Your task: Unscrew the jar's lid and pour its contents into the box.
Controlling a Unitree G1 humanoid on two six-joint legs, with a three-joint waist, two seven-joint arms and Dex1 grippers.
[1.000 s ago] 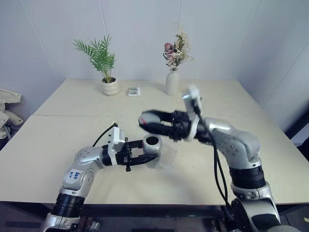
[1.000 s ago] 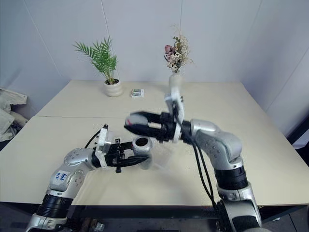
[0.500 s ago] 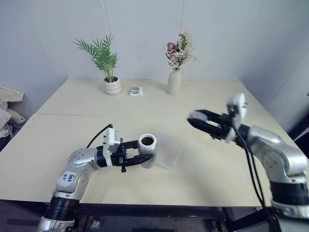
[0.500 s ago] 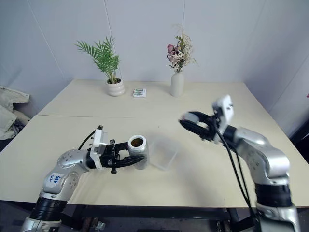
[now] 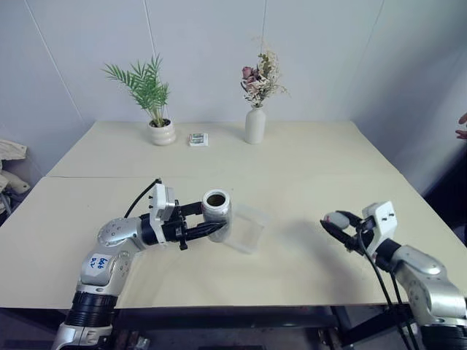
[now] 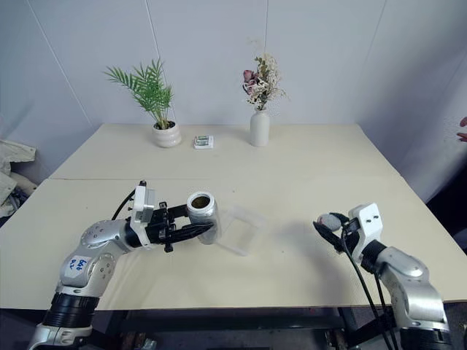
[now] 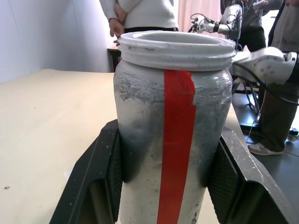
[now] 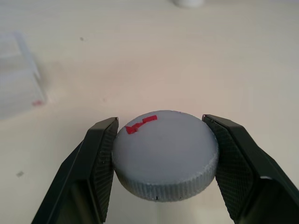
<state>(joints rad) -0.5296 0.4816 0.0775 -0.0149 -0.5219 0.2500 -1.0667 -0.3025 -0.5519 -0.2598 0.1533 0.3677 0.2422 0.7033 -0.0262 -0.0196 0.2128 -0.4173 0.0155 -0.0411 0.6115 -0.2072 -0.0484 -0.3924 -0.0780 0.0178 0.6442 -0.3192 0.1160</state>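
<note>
While the left gripper [image 5: 206, 230] clamps its two black fingers [image 7: 105, 172] around the small silver-grey metallic jar with the red stripe down its side [image 5: 217, 214], that jar stands upright and lidless above the pale beige table [image 5: 292, 168], mouth open to the camera, a few tiny dark brown pieces [image 5: 215, 199] visible inside. Just to the jar's right lies the shallow clear plastic box with rounded corners [image 5: 244, 227], resting on the table. Over on the right side, well apart from the jar, the right gripper [image 5: 333, 223] hangs low over the table near its front edge, fingers pinched on the rim of the round flat dull grey lid with small red marks on top [image 8: 166, 154], held level. At the far end of the table stand a potted green palm [image 5: 152, 98], a small printed packet [image 5: 198, 138] and a white vase of dried flowers [image 5: 255, 125]
</note>
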